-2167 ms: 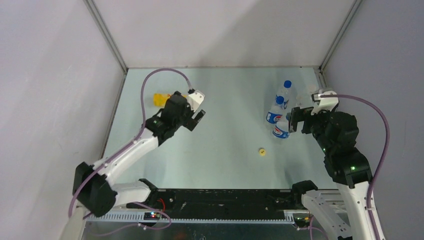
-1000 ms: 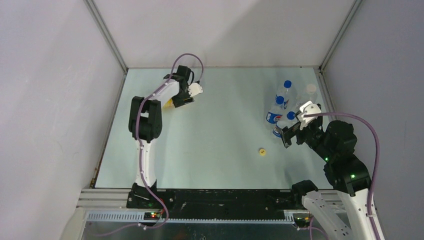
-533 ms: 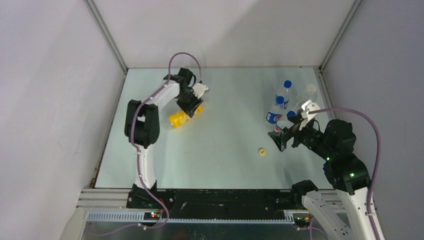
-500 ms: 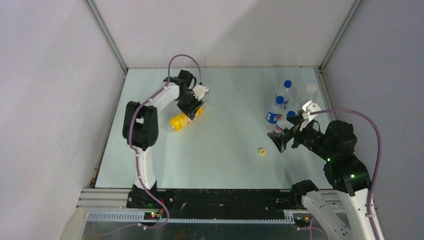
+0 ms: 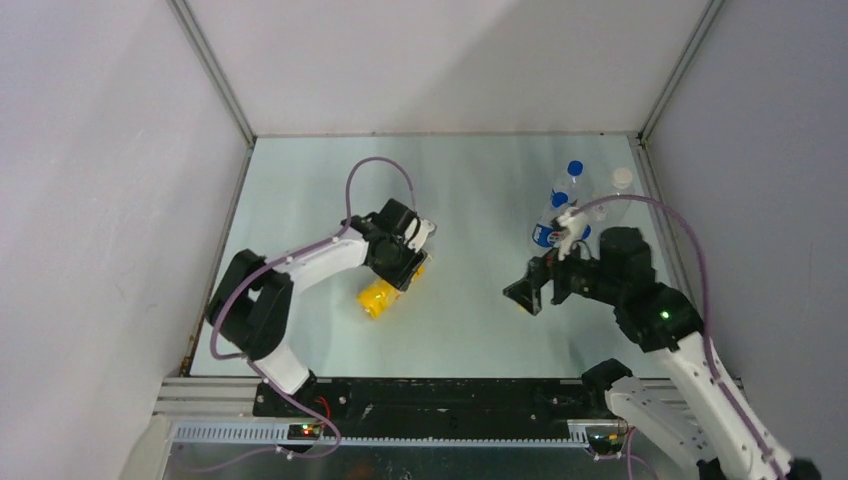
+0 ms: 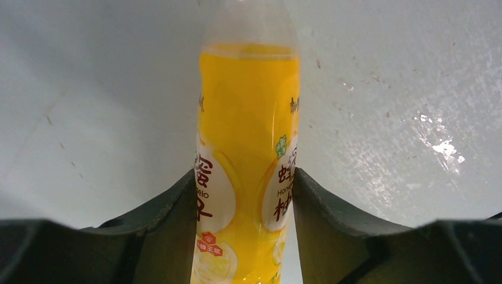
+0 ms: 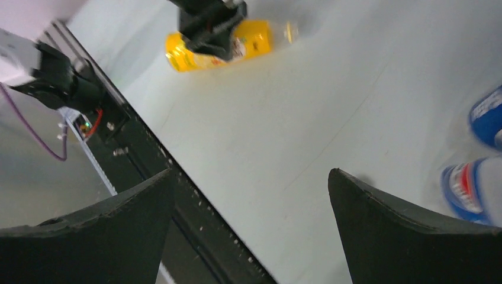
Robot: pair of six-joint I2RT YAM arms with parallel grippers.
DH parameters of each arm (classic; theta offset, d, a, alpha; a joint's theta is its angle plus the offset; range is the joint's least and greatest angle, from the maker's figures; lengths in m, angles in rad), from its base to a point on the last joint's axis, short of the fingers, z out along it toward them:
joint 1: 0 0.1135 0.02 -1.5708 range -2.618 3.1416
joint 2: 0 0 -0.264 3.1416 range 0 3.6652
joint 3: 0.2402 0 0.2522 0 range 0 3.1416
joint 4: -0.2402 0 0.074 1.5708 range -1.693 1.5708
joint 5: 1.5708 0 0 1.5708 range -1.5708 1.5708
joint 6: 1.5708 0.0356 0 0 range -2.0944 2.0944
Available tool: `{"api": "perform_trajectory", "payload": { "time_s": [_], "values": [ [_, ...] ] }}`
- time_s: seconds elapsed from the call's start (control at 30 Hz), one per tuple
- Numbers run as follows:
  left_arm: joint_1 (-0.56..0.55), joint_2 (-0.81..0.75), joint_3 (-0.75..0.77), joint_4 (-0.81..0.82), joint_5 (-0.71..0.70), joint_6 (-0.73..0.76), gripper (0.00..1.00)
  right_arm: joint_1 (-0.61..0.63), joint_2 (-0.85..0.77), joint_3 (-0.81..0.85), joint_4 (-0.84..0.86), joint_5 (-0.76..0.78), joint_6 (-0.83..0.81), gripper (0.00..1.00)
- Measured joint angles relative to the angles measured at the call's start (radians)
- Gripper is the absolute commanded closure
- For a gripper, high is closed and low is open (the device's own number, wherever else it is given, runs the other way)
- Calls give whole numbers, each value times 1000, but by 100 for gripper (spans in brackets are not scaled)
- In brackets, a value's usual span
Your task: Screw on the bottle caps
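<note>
L gripper (image 5: 402, 270) is clamped on the yellow-orange bottle (image 5: 380, 298), abt 8 o'clock from the centre of the table (image 5: 470, 170) in the top view. Bottle is held roughly level, base toward 7 o'clock, neck end toward 1 o'clock under the wrist; whether it touches the table can't be told. On the L wrist cam both fingers (image 6: 169, 219) press the sides of the label, w/ the clear neck pointing to 12 o'clock and running out of frame, so a cap on it can't be confirmed. R gripper (image 5: 527, 292) hangs abt 4 o'clock from centre, jaws spread wide, nothing btwn them; its wrist cam shows bare table, its front edge and the black rail in the gap, w/ the yellow-orange bottle far off at 11 o'clock. Just behind the R wrist, abt 2 o'clock on the table, the Pepsi bottles (image 5: 546, 235) stand upright and close together; a blue cap (image 5: 574, 168) sits on the far one. White-capped clear bottle (image 5: 622, 180) stands near them at their 3 o'clock.
</note>
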Motion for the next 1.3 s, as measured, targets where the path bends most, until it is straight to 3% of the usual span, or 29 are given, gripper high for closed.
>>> {"api": "perform_trajectory", "payload": {
  "time_s": [0.2,0.5,0.83,1.3],
  "values": [
    [-78,-134,-157,93,-95,-158,41,264,173,-2,-82,296,117,1],
    [-87,-228,-281,228,-148,-271,38,359,360,-58,-118,583,306,3],
    [-103,-283,-338,270,-182,-288,37,312,597,-100,-63,708,431,16],
    [-104,-333,-371,270,-205,-297,37,238,823,-109,55,706,562,25]
  ]
}}
